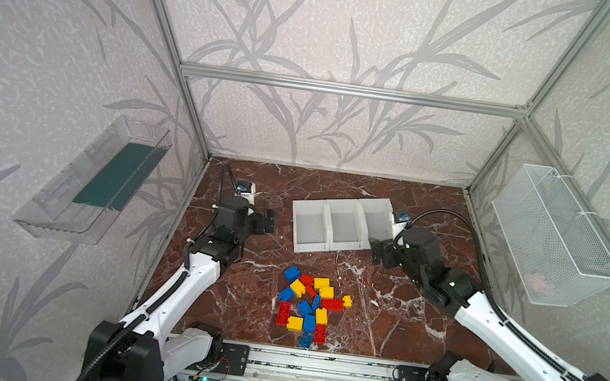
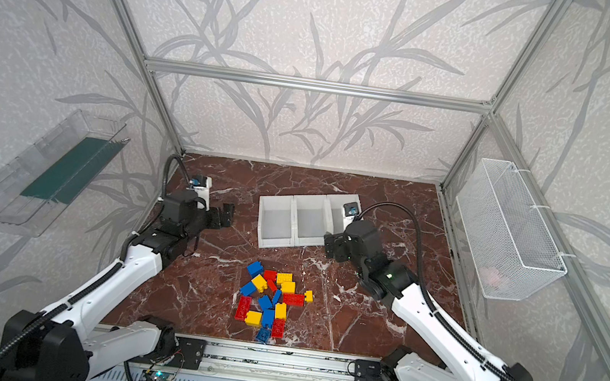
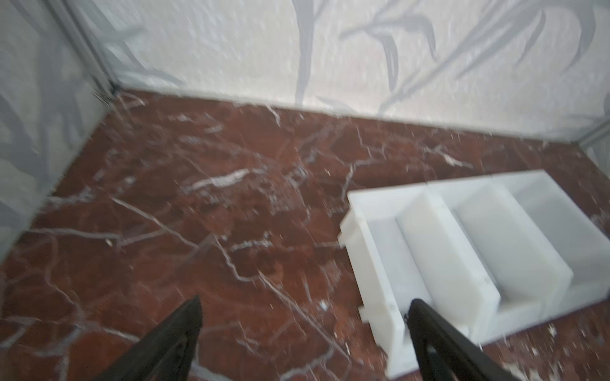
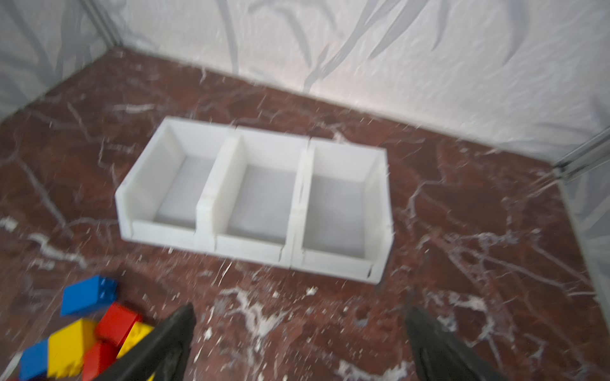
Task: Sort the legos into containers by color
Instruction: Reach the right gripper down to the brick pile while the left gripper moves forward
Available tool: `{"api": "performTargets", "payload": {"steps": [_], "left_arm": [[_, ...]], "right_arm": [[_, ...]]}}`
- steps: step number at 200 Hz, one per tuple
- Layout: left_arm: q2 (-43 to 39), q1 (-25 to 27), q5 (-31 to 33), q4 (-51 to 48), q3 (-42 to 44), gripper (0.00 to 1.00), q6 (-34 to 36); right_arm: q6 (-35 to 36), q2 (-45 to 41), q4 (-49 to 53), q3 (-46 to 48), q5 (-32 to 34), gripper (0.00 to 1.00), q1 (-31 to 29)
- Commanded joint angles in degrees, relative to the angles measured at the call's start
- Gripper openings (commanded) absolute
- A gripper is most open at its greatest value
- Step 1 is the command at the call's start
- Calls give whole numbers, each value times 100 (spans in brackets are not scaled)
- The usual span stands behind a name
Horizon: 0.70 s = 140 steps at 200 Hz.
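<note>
A pile of red, blue and yellow legos lies on the marble table, near the front middle. Behind it stand three white containers in a row, all empty. My left gripper hovers open just left of the containers; the left wrist view shows it with nothing between its fingers, beside the nearest container wall. My right gripper is open at the containers' front right corner. In the right wrist view it is empty, with a blue lego and a red one beside one finger.
A clear plastic tray hangs on the left wall and a white wire basket on the right wall. Aluminium frame posts edge the table. A metal rail runs along the front, where both arm bases sit.
</note>
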<state>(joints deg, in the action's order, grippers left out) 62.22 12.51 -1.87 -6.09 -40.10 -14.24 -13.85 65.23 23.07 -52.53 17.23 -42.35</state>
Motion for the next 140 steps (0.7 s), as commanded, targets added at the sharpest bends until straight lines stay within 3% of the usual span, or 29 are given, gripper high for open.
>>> {"api": "performTargets", "payload": {"steps": [1,23,47,85,140], "left_arm": [[-145,110,-244,-480,227,99,-459],[-183,195,-430,-351,435,99,-704],[-226,260,-471,-399,565,99,-860],[-286,377,-608,-227,799,99,-1096],[-342,471,-611,-189,912,99,-1168]], "right_arm": [[-982,582,1258,-238,-365,99,-343],[-1443,1122,865,-268,-1115,99,-664],[-1980,1749,998,-560,-756,100,-1201],[-2610,2646,1357,-1112,-584,91,-1808],[-2967,3178,1219,-1353,-598,74,-1884]]}}
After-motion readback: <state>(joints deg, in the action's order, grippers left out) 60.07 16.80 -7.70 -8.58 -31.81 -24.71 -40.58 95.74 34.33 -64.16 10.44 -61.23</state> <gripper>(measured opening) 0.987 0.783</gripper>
